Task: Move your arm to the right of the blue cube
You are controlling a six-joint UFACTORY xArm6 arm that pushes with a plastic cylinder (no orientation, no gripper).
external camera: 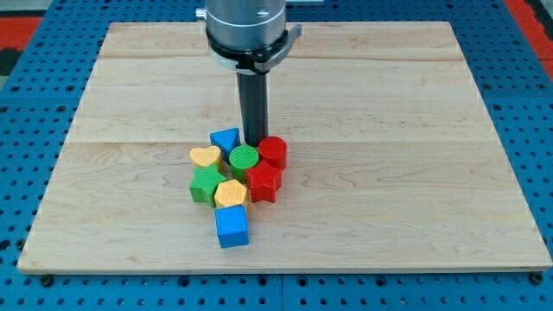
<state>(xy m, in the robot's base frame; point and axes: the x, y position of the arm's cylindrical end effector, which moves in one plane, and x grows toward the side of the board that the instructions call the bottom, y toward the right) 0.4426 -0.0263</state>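
The blue cube [232,227] sits at the bottom of a tight cluster of blocks, low on the wooden board [415,130]. My tip [254,142] is at the cluster's top, between the blue triangular block [225,140] and the red cylinder [272,151], just above the green cylinder [244,160]. The tip is well above the blue cube in the view and slightly to its right. A yellow pentagon-like block [230,193] touches the blue cube's top.
The cluster also holds a yellow heart [205,157], a green star-shaped block [206,184] and a red star-shaped block [263,183]. The board lies on a blue perforated table [26,104]. The arm's grey body [246,26] hangs over the board's top edge.
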